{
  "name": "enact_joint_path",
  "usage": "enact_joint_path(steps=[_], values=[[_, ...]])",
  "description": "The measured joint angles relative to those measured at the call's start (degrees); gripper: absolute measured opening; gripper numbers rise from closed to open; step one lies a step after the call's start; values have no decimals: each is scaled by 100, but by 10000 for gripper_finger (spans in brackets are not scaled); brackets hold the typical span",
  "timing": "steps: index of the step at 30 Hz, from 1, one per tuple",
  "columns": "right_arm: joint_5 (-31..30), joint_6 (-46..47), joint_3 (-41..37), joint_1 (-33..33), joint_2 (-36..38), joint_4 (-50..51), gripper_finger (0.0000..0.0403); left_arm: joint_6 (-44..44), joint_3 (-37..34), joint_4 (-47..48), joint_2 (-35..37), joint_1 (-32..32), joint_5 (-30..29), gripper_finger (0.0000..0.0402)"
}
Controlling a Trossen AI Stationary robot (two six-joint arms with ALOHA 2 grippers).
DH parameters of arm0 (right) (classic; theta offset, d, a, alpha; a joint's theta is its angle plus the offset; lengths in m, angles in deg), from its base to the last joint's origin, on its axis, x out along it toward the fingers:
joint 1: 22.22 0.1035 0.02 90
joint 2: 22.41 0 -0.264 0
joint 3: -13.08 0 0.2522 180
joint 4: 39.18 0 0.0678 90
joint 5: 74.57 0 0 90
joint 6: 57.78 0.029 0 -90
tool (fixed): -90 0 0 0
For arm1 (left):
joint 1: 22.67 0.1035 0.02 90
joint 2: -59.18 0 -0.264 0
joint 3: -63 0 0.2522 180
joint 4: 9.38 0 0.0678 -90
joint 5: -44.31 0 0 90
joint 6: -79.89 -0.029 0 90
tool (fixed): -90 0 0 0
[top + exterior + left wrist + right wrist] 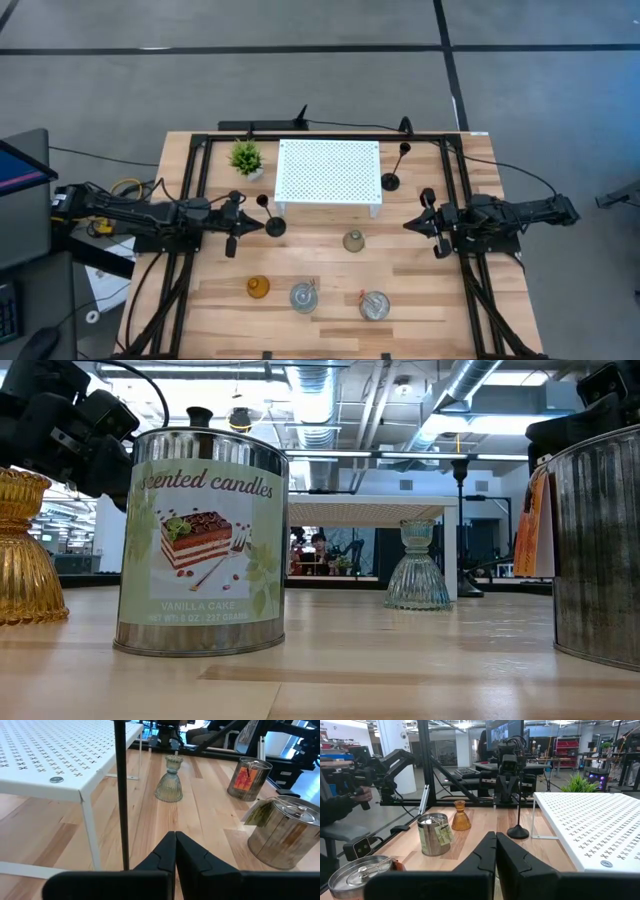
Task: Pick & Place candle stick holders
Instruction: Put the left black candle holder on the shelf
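The left claw (247,226) hovers over the surface (420,300) with its fingers together, holding nothing. Just to its right stands a black stick (272,224): slim stem, round base, light and top-heavy; grip low on the stem. At the near left sits the amber holder (258,288), ribbed glass, slippery and fragile. Two metal candle tins (304,296) (374,305) stand along the near edge, probably heavier; take them by the wall. The white perforated stand (329,177) occupies the far centre, limiting clearance there. The bell-shaped holder (353,240) stands in open room at the centre. A second black stick (393,178) stands beside the stand's right edge. The right claw (414,224) waits with fingers together.
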Motion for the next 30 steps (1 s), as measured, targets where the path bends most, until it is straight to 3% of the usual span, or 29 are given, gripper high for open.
enact_joint_path(steps=[13, 19, 30], values=[[4, 0, 2, -4, 0, 1, 0, 0, 0, 3, 0, -2, -740, 6], [7, 0, 2, -4, 0, 1, 0, 20, 0, -1, 0, 2, -817, 11], [20, 0, 2, -2, 0, 1, 0, 20, 0, -1, -351, 2, -968, 67]])
